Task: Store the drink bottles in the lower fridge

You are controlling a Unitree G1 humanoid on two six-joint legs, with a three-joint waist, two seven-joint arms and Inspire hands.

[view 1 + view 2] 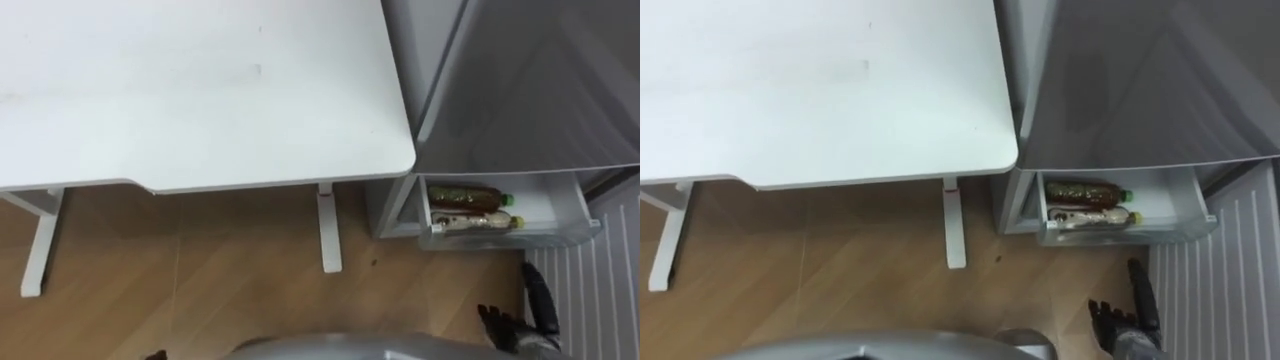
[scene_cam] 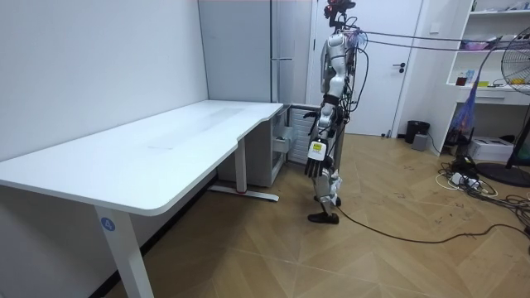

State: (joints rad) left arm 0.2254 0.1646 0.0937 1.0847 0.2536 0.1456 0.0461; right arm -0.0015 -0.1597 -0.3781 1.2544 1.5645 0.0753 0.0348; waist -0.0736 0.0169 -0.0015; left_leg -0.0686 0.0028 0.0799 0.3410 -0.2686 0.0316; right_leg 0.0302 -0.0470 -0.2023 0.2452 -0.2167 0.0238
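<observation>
The brown plastic drink bottle with a green cap (image 1: 465,194) and a paler yellow-capped bottle (image 1: 476,222) lay side by side in the open white drawer (image 1: 562,212) of the grey fridge (image 1: 540,80), beside the white table (image 1: 200,90); right hand (image 1: 516,322) hung near it, released and empty; left hand (image 2: 315,159) dangled relaxed at the robot's side

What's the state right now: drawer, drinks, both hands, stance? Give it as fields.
lower drawer: pulled open under the fridge
drinks: green-capped bottle and yellow-capped bottle, lying side by side in the drawer
right hand: open, empty, low, on the near side of the drawer
left hand: hangs at the side, open, empty
desk: white, to the left of the fridge
stance: upright, facing the desk corner and fridge
</observation>
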